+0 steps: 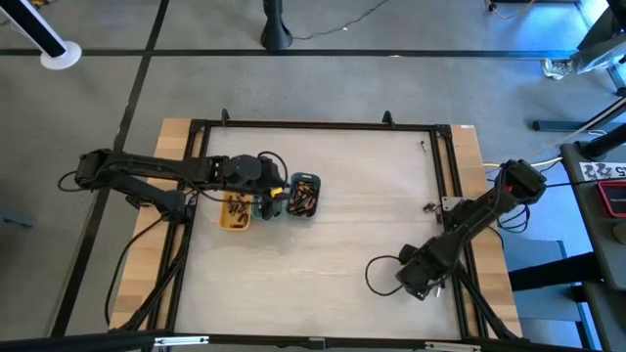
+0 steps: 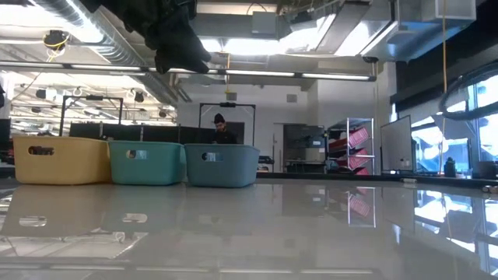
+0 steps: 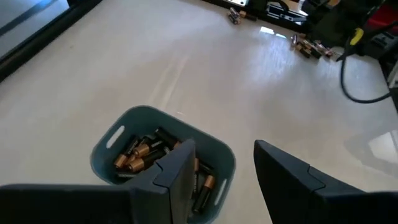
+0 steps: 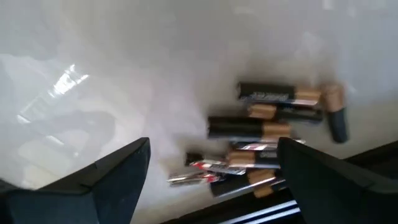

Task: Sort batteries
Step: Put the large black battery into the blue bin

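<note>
Left pincer [image 3: 221, 171] spread, holding nothing, above grey-blue tray [image 3: 118, 134] of batteries [image 3: 140, 152], right pincer [image 4: 211, 165] spread wide over loose batteries [image 4: 249, 127] on bench [image 1: 342, 225] near its right edge

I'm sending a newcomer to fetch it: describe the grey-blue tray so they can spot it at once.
Start at the wooden table and find the left arm reaching in over a row of three small trays. The grey-blue tray is the end one nearest the table's middle, just beyond the left pincer. Unlike the yellow tray and the green tray, it is grey-blue and holds copper-and-black batteries.
</note>
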Controlling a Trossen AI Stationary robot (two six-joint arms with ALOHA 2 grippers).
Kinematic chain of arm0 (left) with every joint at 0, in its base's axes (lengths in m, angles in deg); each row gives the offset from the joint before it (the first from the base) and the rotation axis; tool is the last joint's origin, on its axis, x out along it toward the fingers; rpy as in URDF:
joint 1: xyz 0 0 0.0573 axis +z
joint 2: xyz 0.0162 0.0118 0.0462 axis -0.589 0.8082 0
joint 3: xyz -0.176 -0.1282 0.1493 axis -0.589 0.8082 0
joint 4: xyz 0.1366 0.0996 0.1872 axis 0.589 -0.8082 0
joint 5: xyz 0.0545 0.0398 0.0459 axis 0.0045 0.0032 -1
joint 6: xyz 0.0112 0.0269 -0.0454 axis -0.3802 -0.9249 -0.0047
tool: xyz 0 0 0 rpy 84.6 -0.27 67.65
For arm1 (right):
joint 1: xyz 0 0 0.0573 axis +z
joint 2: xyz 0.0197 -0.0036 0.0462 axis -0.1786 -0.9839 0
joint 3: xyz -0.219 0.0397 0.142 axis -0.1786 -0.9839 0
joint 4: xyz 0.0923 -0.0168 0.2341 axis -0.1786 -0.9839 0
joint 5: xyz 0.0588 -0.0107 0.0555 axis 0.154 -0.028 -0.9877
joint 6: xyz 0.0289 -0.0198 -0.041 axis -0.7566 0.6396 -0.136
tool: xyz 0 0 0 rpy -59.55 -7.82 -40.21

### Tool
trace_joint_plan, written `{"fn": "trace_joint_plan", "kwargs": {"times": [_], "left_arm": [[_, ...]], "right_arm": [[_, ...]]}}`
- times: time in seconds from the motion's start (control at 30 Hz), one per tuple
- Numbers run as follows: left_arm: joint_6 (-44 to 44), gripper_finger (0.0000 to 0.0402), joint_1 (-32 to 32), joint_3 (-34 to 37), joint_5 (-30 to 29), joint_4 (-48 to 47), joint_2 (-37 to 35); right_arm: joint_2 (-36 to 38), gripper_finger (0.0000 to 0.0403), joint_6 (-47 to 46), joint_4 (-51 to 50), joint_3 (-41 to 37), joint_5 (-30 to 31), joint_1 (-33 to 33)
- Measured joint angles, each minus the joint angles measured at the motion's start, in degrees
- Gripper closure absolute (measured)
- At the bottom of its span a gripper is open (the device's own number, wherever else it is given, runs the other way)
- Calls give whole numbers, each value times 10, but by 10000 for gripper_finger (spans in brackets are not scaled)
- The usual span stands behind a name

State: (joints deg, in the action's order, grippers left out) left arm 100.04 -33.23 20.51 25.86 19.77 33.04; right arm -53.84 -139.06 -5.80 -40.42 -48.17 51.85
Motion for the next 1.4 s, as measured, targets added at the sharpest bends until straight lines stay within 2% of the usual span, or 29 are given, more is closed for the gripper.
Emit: {"fn": "trace_joint_plan", "kwargs": {"times": [0.2, 0.57, 0.93, 1.1, 1.23, 1.4], "left_arm": [[12, 247, 0, 0, 2, 0, 0], [24, 247, 12, 0, 2, 2, 0], [28, 247, 13, 0, 2, 2, 0], [34, 247, 13, 0, 5, 2, 0], [36, 247, 13, 0, 6, 2, 0], [36, 247, 13, 0, 10, 2, -1]], "right_arm": [[0, 50, 18, -28, -3, -2, -3], [0, 50, 37, -4, -35, -13, -3], [4, 50, 11, 74, -70, -12, -4], [3, 52, 5, 79, -76, -15, -4], [3, 77, 4, 76, -77, -17, -4], [2, 138, 4, 66, -75, -21, -4]]}}
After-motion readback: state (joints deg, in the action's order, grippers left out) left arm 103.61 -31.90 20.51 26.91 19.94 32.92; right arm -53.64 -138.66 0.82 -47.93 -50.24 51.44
